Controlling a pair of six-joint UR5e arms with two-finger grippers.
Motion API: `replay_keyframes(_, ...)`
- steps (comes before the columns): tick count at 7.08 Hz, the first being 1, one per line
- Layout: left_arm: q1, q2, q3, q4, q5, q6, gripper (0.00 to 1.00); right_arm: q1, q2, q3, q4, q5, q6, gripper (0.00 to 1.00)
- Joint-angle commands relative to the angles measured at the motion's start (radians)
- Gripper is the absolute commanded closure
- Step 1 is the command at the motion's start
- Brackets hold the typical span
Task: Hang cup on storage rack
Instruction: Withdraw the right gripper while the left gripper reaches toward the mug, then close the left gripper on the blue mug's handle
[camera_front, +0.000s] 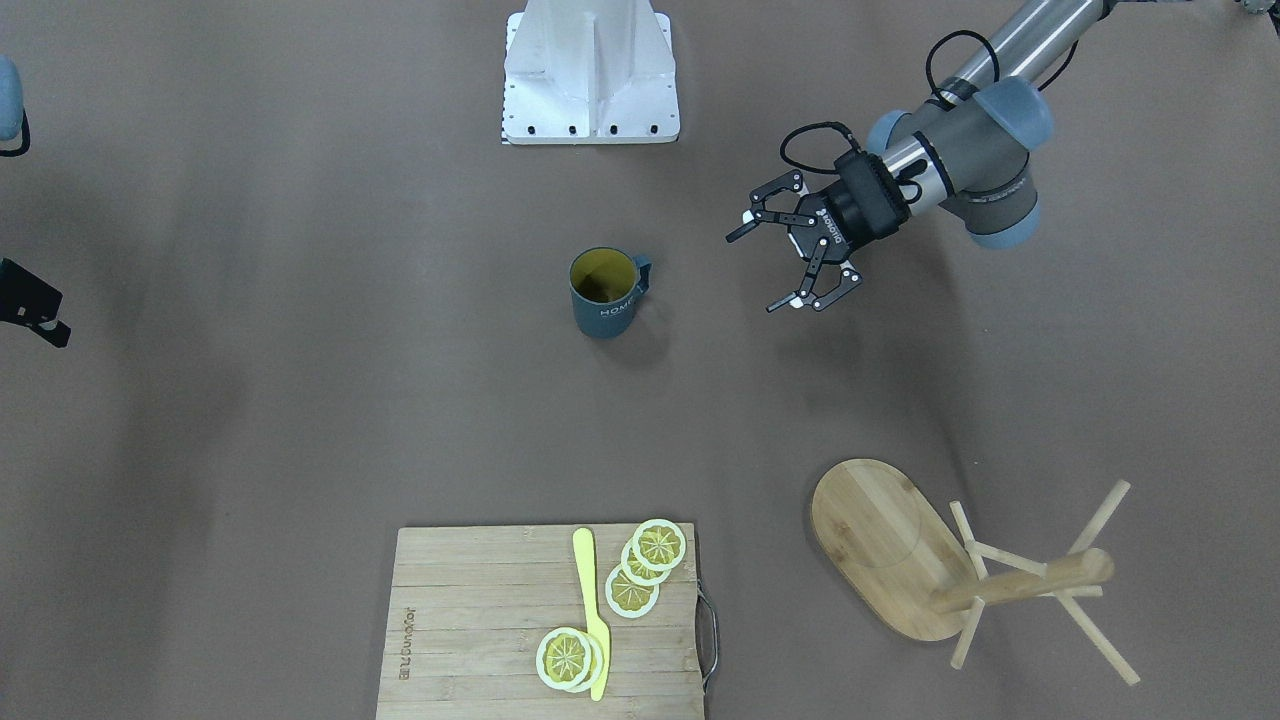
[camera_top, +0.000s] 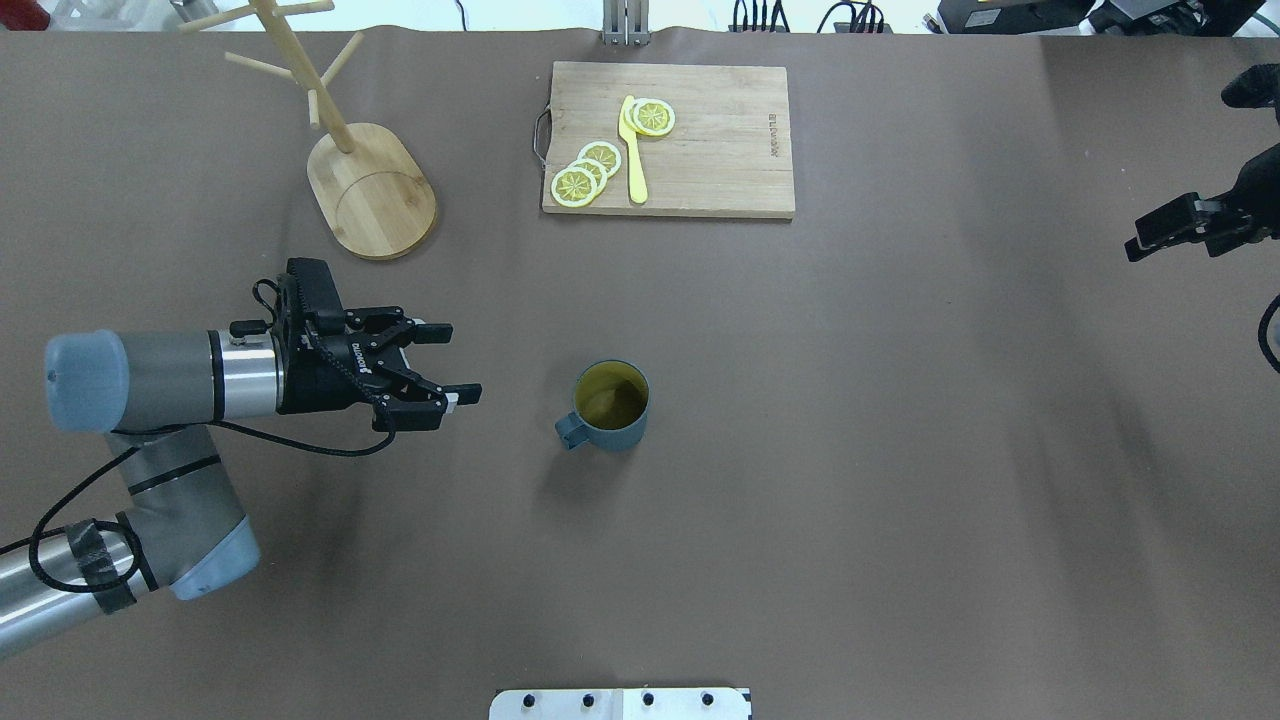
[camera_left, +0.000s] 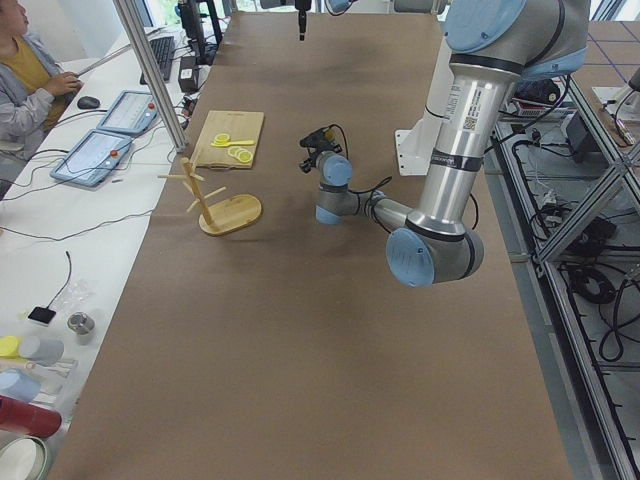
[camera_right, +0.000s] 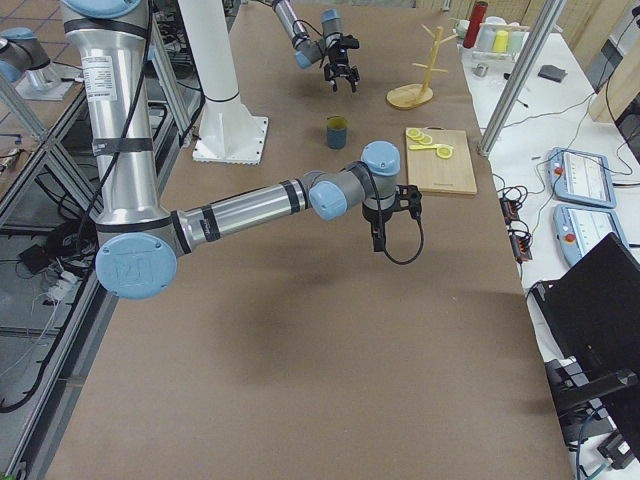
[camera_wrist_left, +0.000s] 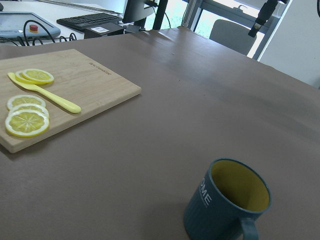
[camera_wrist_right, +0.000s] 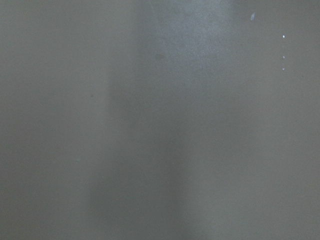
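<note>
The cup (camera_top: 610, 405) stands upright near the table's middle, dark blue-grey with a yellowish inside, its handle (camera_top: 570, 430) pointing toward my left arm. White lettering shows on its side in the left wrist view (camera_wrist_left: 227, 202). My left gripper (camera_top: 458, 362) hovers open and empty a short way to the left of the cup, fingers aimed at it. The storage rack (camera_top: 372, 190), a bamboo mug tree on an oval base, stands at the far left with bare pegs. My right gripper (camera_top: 1140, 243) sits at the table's right edge, seen side-on, open and empty.
A bamboo cutting board (camera_top: 720, 150) at the far middle carries lemon slices (camera_top: 585, 172) and a yellow knife (camera_top: 633, 150). The white robot base plate (camera_top: 620, 704) lies at the near edge. A person (camera_left: 25, 70) sits at a side desk with tablets.
</note>
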Motion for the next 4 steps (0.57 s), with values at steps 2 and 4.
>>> replay_keyframes(2,0.144,-0.004,-0.004,0.003,0.213,0.112,0.05,0.004,0.008,-0.031,0.003,-0.004,-0.045,0.00)
replay_keyframes(4,0.219,0.013,-0.020,0.003,0.279,0.118,0.05,0.002,0.014,-0.039,0.004,-0.004,-0.045,0.00)
